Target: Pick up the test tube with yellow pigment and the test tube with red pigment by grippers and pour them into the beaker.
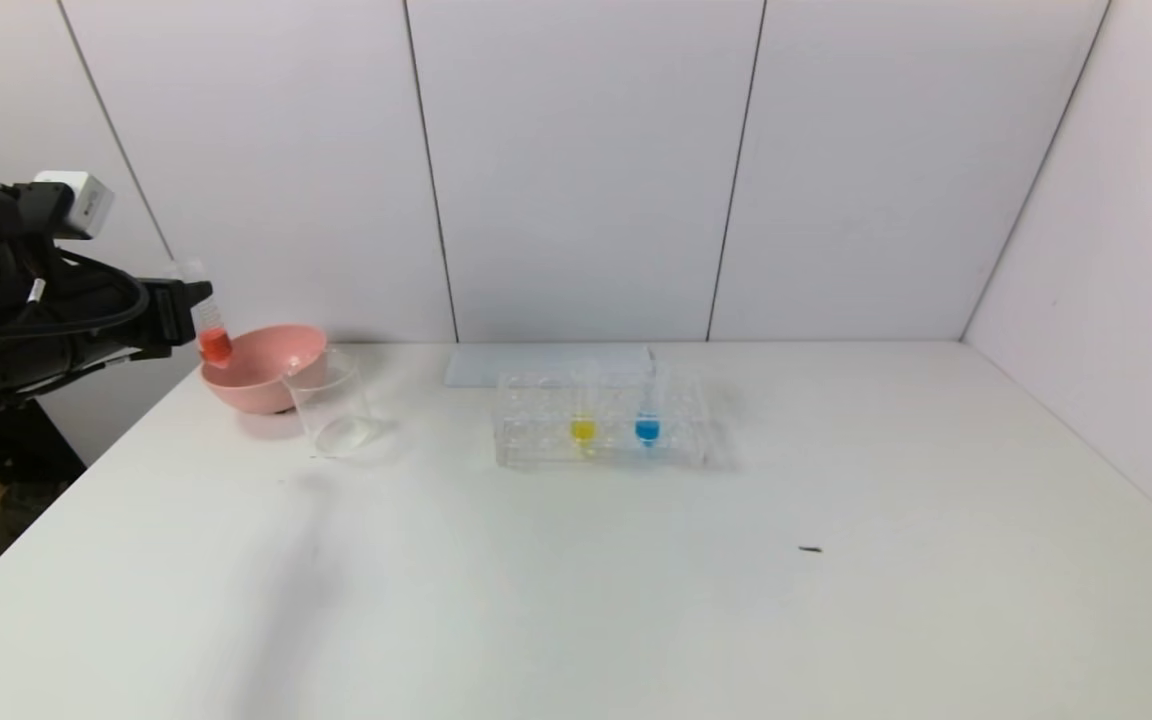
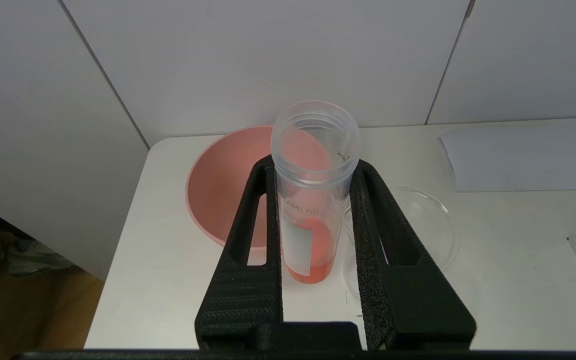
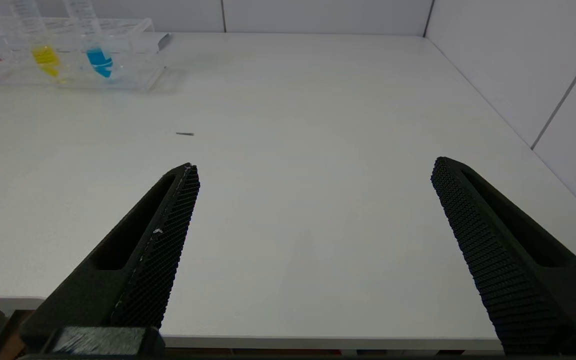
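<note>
left tool [image 2: 313, 172] clamps red tube [image 2: 308, 200], right tool [image 3: 313, 200] agape (wrist view only)

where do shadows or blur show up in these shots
Head view: a soft long shadow streaks the table in front of the beaker; the rack looks hazy. Left wrist view: the red tube in the left hand is sharp.

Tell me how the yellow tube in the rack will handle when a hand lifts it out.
The test tube with yellow pigment holds only a little liquid, so it is probably light. Its clear smooth wall may be slippery, so grip it firmly, as the left hand grips the test tube with red pigment. Being slim and round, it would likely roll if laid down outside the rack.
</note>
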Controlling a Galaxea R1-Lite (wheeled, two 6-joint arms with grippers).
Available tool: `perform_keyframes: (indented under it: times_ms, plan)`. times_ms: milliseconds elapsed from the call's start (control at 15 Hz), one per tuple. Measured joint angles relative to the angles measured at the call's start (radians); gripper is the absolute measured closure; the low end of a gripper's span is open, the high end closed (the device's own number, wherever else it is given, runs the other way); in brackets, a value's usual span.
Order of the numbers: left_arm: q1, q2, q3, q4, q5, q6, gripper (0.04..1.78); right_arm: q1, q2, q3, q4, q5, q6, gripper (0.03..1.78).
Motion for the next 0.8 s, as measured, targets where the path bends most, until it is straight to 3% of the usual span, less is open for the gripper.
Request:
perform_keyframes:
  times_ms: [800]
  plan:
    - [0.013,0.007,0.013,-0.003,-0.031,0.0,1.38,0.0,0.0,0.0,0.0,0.0,0.0,0.11]
